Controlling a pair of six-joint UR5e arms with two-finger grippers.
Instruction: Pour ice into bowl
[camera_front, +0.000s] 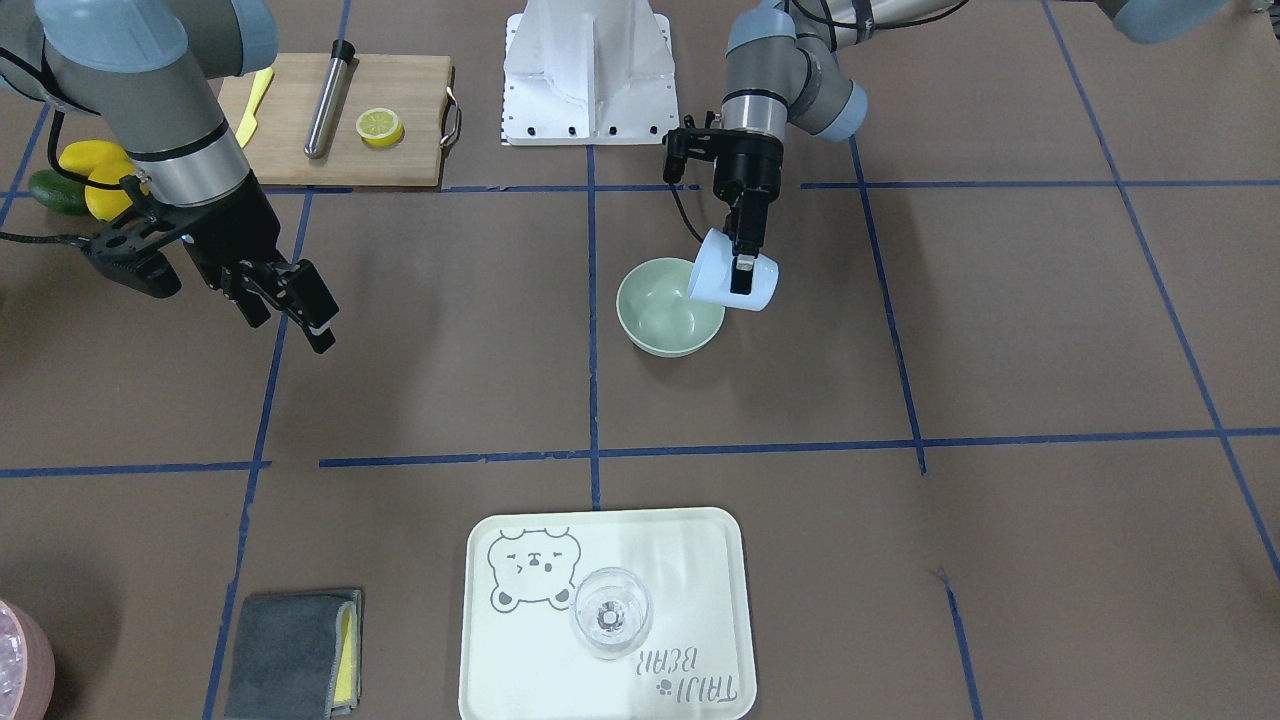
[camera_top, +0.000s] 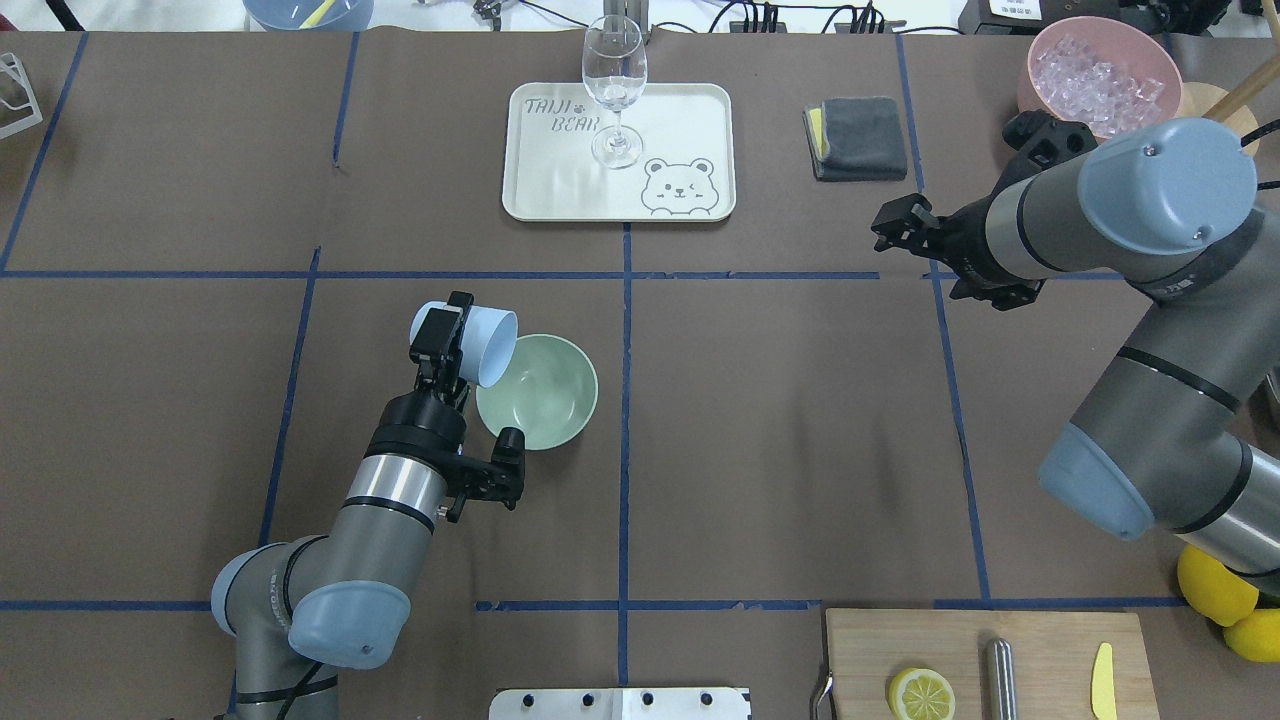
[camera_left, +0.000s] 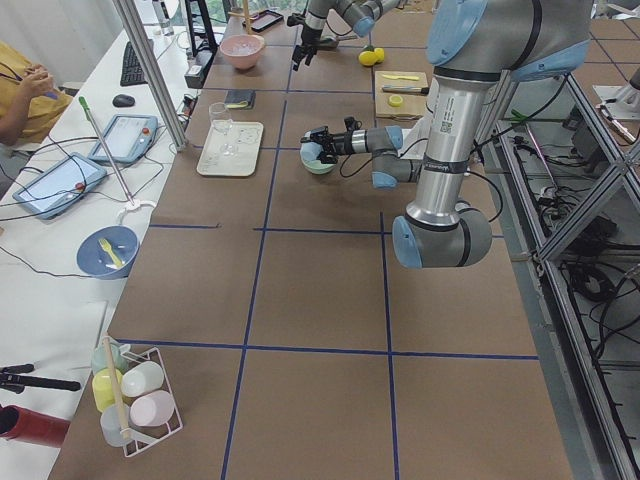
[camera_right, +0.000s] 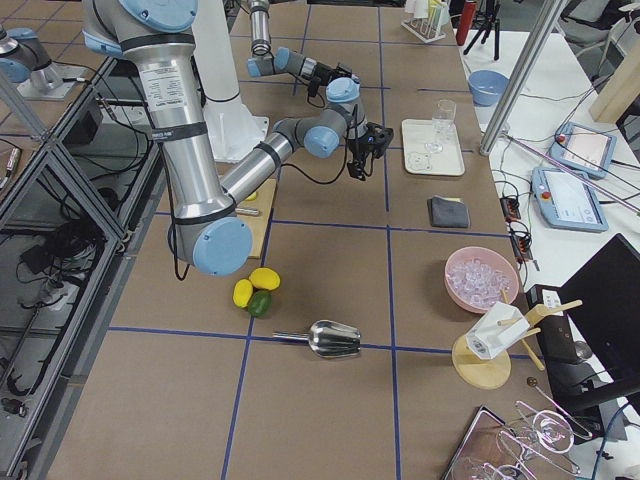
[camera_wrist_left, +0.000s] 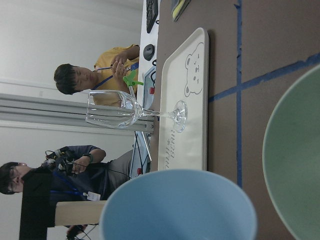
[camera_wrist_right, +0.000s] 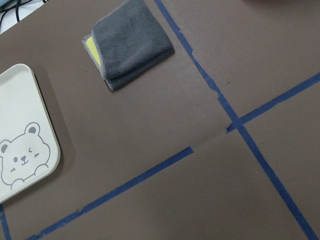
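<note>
A pale green bowl (camera_front: 668, 325) sits on the brown table. The left gripper (camera_front: 742, 268) is clamped on a light blue cup (camera_front: 710, 285), which is tipped sideways with its mouth over the bowl's rim. Whether the cup holds anything cannot be seen. The right gripper (camera_front: 288, 318) hangs well apart from the bowl, fingers spread. Clear ice cubes (camera_top: 1095, 80) fill a pink container (camera_top: 1045, 45), also well apart from the bowl.

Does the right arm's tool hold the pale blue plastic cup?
No: the left tool grips the pale blue plastic cup, tilted over the round sage-green bowl, while the right tool hangs open and empty.
</note>
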